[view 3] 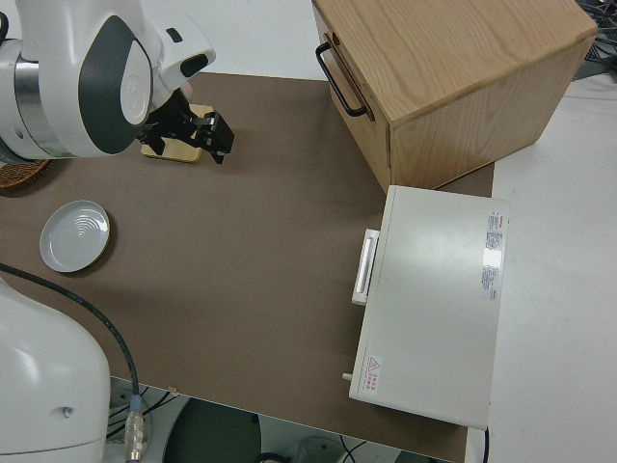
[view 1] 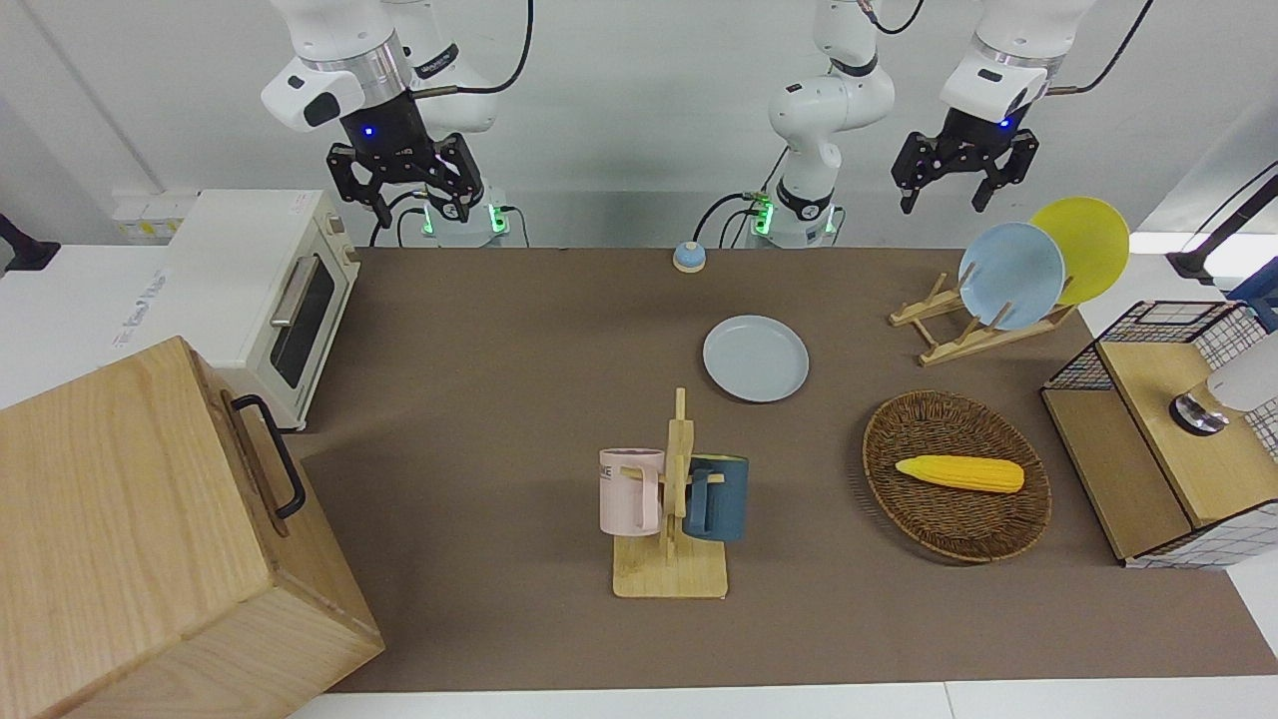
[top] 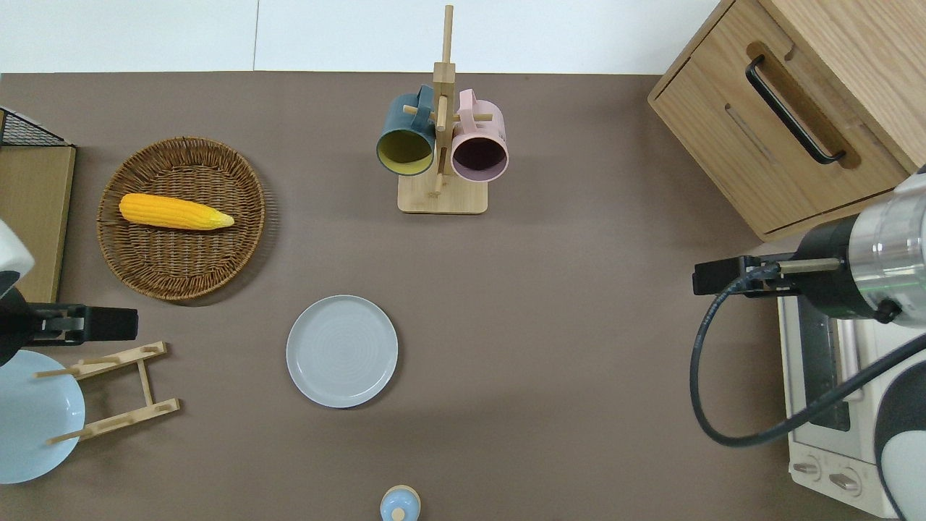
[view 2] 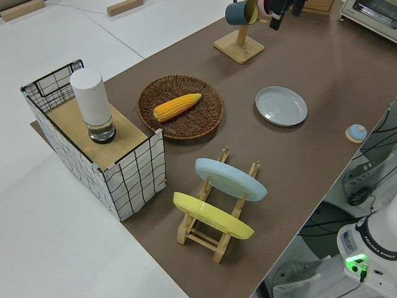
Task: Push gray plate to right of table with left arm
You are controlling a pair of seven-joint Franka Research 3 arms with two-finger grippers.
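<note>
1. The gray plate (view 1: 756, 358) lies flat on the brown surface (view 1: 479, 399), near the middle of its length and toward the robots' edge.
2. The gray plate sits apart from every other item. The mug rack (view 1: 674, 519) stands farther from the robots than the plate. The woven basket (view 1: 956, 474) lies toward the left arm's end of the surface and also farther from the robots.
3. The mug rack carries a pink mug (view 1: 630, 490) and a dark blue mug (view 1: 717, 496), one on each side of its post.
4. The basket holds one ear of corn (view 1: 960, 472).
5. A wooden plate stand (view 1: 958, 325) at the left arm's end holds a light-blue plate (view 1: 1011, 276) and a yellow plate (view 1: 1081, 249), both on edge and leaning.
6. A small blue-topped bell (view 1: 689, 257) rests at the robots' edge of the surface, nearer to the robots than the gray plate.
7. The left gripper (view 1: 954, 195) hangs in the air with its fingers spread and holds nothing. In the overhead view it is over the plate stand area.
8. The right arm is parked; the right gripper (view 1: 411, 205) also has its fingers spread and is empty.
9. A white toaster oven (view 1: 265, 295) and a wooden drawer cabinet (view 1: 150, 539) stand at the right arm's end of the surface.
</note>
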